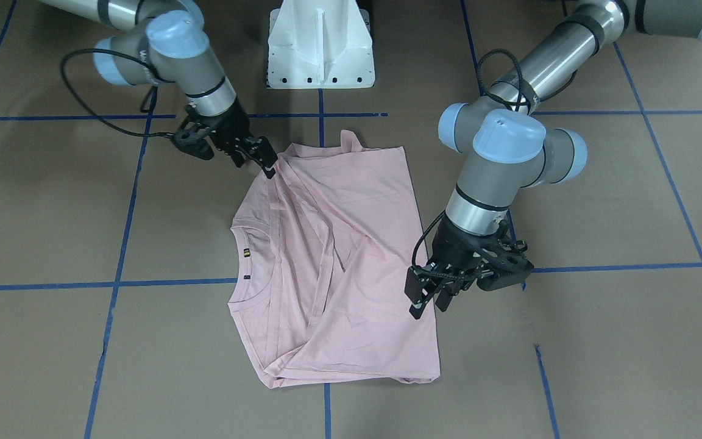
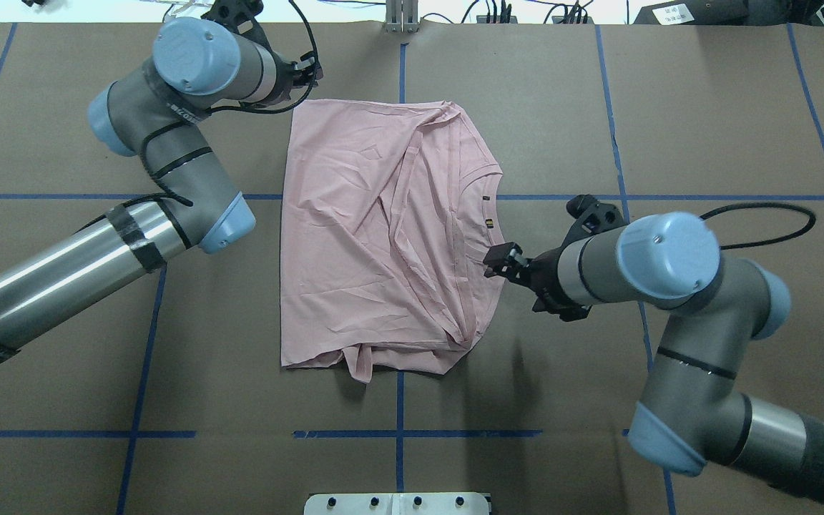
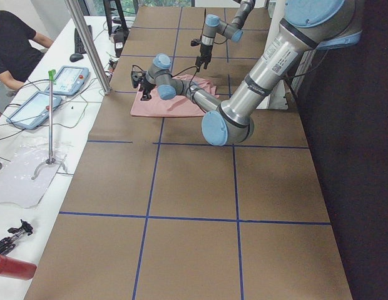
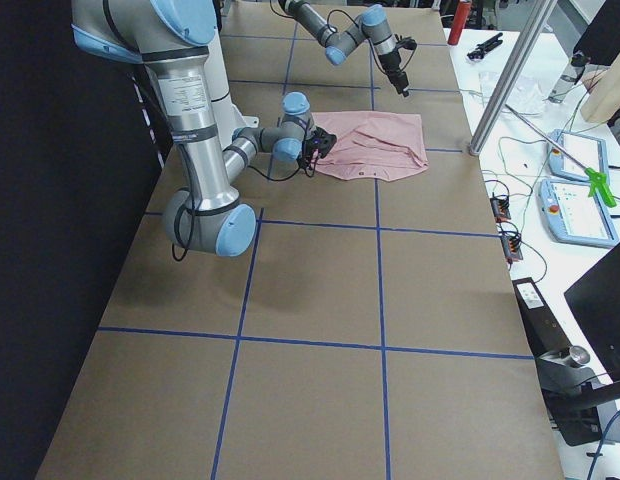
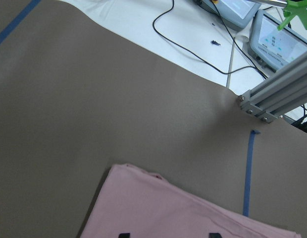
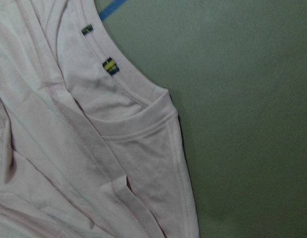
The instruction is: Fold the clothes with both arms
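In the middle of the table (image 2: 569, 107), the T-shirt (image 2: 355, 236), laid flat, sides folded inward. At its shoulder beside the collar (image 2: 492, 207), the right gripper (image 1: 269, 169), low, jaws still open at the edge, probably to anchor that end. Above the far hem corner (image 5: 125, 172), the left gripper (image 1: 429, 309), partly open, empty, poised to take it, for lifting both ends together.

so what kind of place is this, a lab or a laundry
Probably a robotics lab workcell: the left arm and right arm at a table gridded with blue tape, a teach pendant on the side bench, an operator alongside.
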Tool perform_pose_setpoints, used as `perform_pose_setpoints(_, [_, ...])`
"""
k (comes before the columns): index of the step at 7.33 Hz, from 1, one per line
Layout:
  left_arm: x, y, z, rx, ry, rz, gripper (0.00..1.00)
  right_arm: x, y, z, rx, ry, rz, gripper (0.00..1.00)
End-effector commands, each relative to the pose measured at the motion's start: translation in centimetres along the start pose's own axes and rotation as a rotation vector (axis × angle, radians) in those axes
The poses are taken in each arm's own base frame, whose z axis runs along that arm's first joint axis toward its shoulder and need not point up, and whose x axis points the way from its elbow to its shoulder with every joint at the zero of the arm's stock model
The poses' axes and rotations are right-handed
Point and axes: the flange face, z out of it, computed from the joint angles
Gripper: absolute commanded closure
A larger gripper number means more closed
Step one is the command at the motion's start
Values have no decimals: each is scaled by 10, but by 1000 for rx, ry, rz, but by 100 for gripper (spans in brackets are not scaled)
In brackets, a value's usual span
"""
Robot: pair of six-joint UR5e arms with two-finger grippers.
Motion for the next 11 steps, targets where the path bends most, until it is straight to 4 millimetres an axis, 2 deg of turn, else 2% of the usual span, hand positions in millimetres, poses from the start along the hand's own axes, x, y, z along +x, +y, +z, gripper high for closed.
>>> perform_pose_setpoints(1, [-2, 8, -1, -18, 4, -5, 38, -10, 19, 19, 41, 34, 1, 14])
perform_pose_setpoints(2, [-2, 8, -1, -18, 4, -5, 38, -8, 21, 21, 42, 43, -1, 18])
perform_pose_setpoints(3, [-3, 9, 0, -19, 3, -12, 38, -11, 23, 18, 40, 36, 18, 52])
perform_pose_setpoints(4, [-3, 9, 0, -19, 5, -22, 38, -12, 23, 17, 38, 35, 23, 100])
perform_pose_setpoints(8, [-2, 21, 3, -33, 1, -31, 38, -13, 23, 9, 33, 20, 23, 100])
perform_pose_setpoints(9, [0, 25, -5, -37, -3, -81, 38, -18, 23, -9, 24, -9, 24, 100])
perform_pose_setpoints(10, [-12, 68, -33, -82, -5, -113, 38, -15, 20, -20, 22, -24, 27, 100])
perform_pose_setpoints(11, [-33, 126, -76, -139, -39, -135, 38, -13, 22, -25, 17, -30, 26, 100])
